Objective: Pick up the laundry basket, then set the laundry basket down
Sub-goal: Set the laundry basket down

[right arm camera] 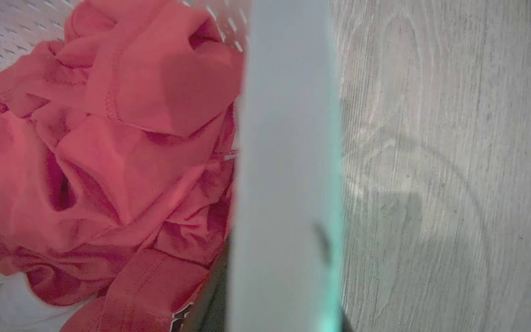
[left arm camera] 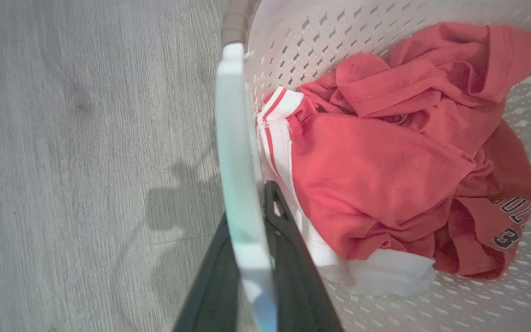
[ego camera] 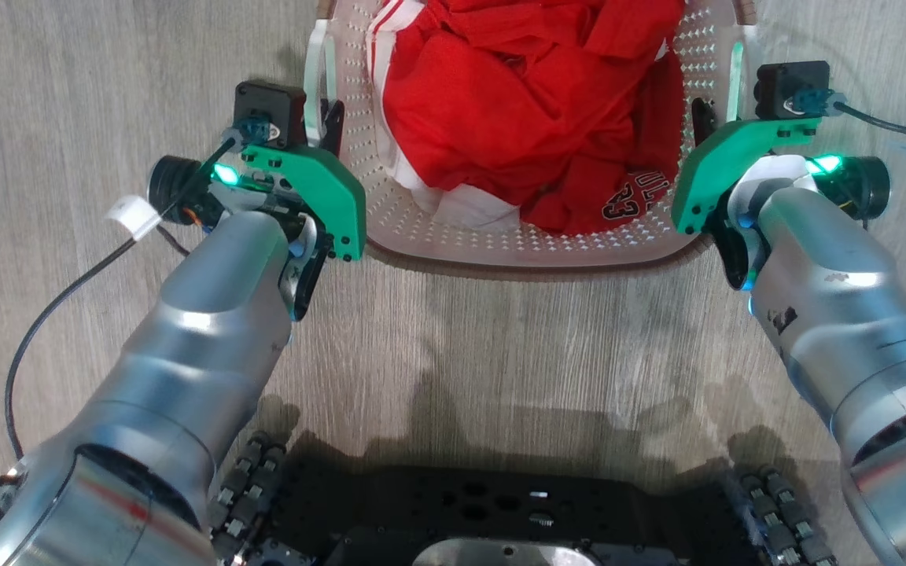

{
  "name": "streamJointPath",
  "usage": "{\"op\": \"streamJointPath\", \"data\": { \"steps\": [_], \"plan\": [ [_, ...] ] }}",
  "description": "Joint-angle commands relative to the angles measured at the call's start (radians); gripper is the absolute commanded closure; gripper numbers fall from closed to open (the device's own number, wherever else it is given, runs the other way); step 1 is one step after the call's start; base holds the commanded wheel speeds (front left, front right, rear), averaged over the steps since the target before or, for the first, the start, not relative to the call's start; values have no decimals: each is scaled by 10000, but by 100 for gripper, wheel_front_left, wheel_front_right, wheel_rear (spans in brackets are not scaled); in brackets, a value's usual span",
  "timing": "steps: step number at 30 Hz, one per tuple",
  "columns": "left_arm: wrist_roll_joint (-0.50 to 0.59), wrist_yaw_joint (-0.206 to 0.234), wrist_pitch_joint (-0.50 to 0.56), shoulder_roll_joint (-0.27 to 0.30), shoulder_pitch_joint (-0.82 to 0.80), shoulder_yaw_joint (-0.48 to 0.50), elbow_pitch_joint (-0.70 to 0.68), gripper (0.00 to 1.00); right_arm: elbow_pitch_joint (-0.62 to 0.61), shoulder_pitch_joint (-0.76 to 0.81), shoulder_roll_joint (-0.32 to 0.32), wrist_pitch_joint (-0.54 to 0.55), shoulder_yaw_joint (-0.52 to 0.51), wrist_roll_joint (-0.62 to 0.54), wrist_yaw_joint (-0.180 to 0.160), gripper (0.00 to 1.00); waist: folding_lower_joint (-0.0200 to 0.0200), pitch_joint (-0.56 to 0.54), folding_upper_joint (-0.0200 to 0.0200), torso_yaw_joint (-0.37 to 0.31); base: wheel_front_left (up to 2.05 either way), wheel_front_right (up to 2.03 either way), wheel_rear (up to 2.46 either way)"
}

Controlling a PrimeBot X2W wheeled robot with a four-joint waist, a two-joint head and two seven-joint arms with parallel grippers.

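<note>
The laundry basket (ego camera: pixel 532 248) is white and perforated with a brown rim, and sits at the top middle of the head view. My left gripper (ego camera: pixel 321 126) is shut on its left white handle (ego camera: pixel 315 71). My right gripper (ego camera: pixel 720 118) is opening around the right handle (ego camera: pixel 737 75). In the left wrist view the handle (left arm camera: pixel 238 152) runs between my two dark fingers (left arm camera: pixel 293 258). The right wrist view shows the handle (right arm camera: pixel 288 161) as a wide pale band, with a dark finger (right arm camera: pixel 215 295) beside it. I cannot tell whether the basket touches the floor.
Crumpled red clothes (ego camera: pixel 532 102) with white trim lie in the basket. Pale wood-look floor (ego camera: pixel 539 354) lies all around. My dark wheeled base (ego camera: pixel 500 503) is at the bottom of the head view. A black cable (ego camera: pixel 52 314) hangs by my left forearm.
</note>
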Motion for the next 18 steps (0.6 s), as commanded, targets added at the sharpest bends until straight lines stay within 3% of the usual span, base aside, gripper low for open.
{"op": "streamJointPath", "data": {
  "steps": [1, 4, 5, 6, 7, 8, 9, 11, 12, 18],
  "plan": [
    [203, -68, -125, 279, -45, 242, -171, 100, -14, 471, 186, -77, 57, -420, 69, 100, 0, -16, -1, -12, 0, 0, 0],
    [290, -56, -125, 279, -1, 353, -196, 100, -14, 486, 211, -103, -258, -766, 69, 58, 0, -39, -1, -25, 0, 0, 0],
    [314, -49, -125, 279, 12, 388, -201, 100, -14, 497, 222, -105, -365, -875, 69, 55, 0, -44, -1, -28, 0, 0, 0],
    [348, 4, -125, 278, 32, 453, -178, 83, -14, 517, 247, -93, -574, -1090, 69, 50, 0, -55, -1, -33, 0, 0, 0],
    [321, 47, -126, 278, 59, 497, -139, 62, -14, 530, 260, -80, -677, -1196, 69, 24, 0, -65, -1, -38, 0, 0, 0],
    [278, 47, -126, 278, 93, 508, -88, 55, -14, 543, 274, -71, -779, -1300, 69, 0, 0, -78, -1, -46, 0, 0, 0],
    [249, 45, -126, 278, 115, 496, -50, 48, -14, 557, 288, -69, -884, -1401, 69, 0, 0, -94, -1, -51, 0, 0, 0],
    [172, 65, -126, 278, 146, 482, 11, 7, -14, 580, 311, -76, -1088, -1612, 69, 0, 0, -134, -1, -58, 0, 0, 0],
    [140, 69, -126, 278, 161, 463, 31, 0, -14, 595, 320, -82, -1190, -1717, 69, 0, 0, -161, -1, -56, 0, 0, 0],
    [-36, 162, -126, 278, 246, 411, 136, 0, -14, 621, 373, -137, -1794, -2310, 69, 0, 0, -370, -1, -64, 0, 0, 0]
  ]
}}
